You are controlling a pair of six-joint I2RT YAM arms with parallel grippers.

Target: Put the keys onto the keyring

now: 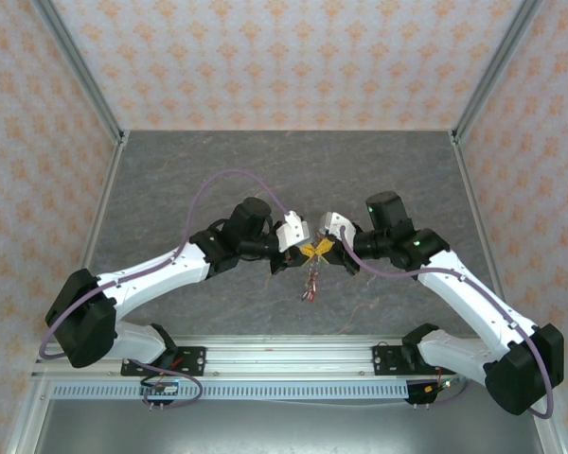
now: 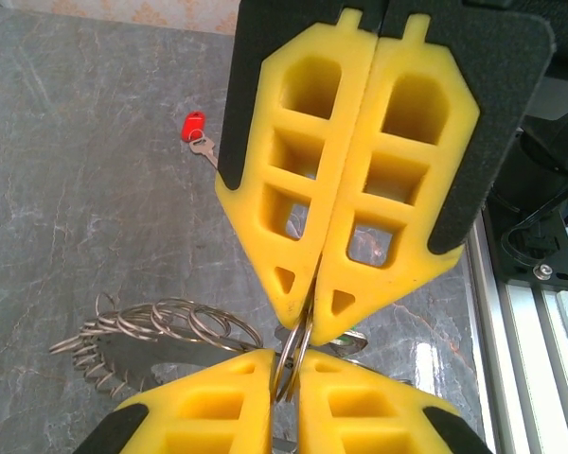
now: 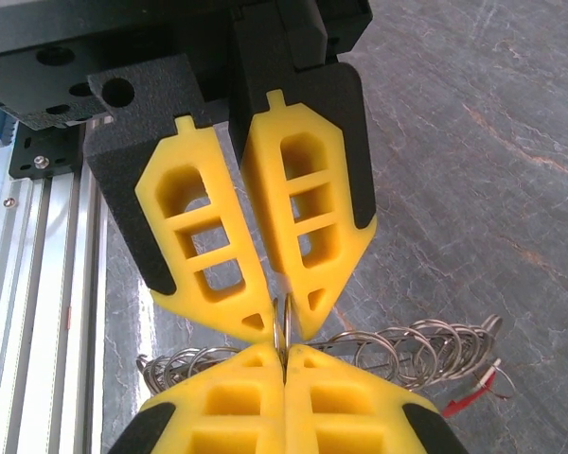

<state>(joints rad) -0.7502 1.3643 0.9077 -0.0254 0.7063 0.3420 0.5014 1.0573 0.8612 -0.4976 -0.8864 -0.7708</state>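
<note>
grey table (image 1: 218, 170): keyring (image 2: 185, 326) between left gripper (image 2: 286, 364), right gripper (image 3: 284, 352)

Bottom centre, the right gripper (image 3: 284, 357) has its yellow latticed fingers pressed flat together on the thin upright edge of the silvery metal keyring (image 3: 426, 345). The left gripper (image 3: 282, 320) points down from above, its yellow tips parted around that same edge. Wire loops fan out low left and right over the grey marbled tabletop (image 3: 473, 170). There's a red sliver (image 3: 469, 399) at lower right, too small to identify.
</note>
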